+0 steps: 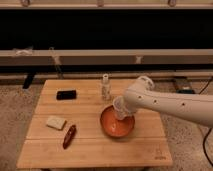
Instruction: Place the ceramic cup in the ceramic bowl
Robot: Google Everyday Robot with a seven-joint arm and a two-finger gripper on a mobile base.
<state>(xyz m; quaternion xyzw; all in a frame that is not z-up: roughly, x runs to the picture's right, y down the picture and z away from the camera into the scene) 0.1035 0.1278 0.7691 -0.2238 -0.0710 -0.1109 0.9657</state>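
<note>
The ceramic bowl [116, 126] is a round orange dish on the wooden table [95, 150], right of centre. The ceramic cup [119, 108] is small and whitish; it hangs over the bowl's far rim, just above the inside. My gripper [121, 106] is at the end of the white arm [165, 104] that reaches in from the right, and it is opening to release the cup. The arm hides most of the fingers.
A slim pale bottle [105, 86] stands just behind the bowl. A black flat object [66, 94] lies at the back left. A pale block [56, 122] and a red elongated item [69, 136] lie at the front left. A dark wall with rails runs behind the table.
</note>
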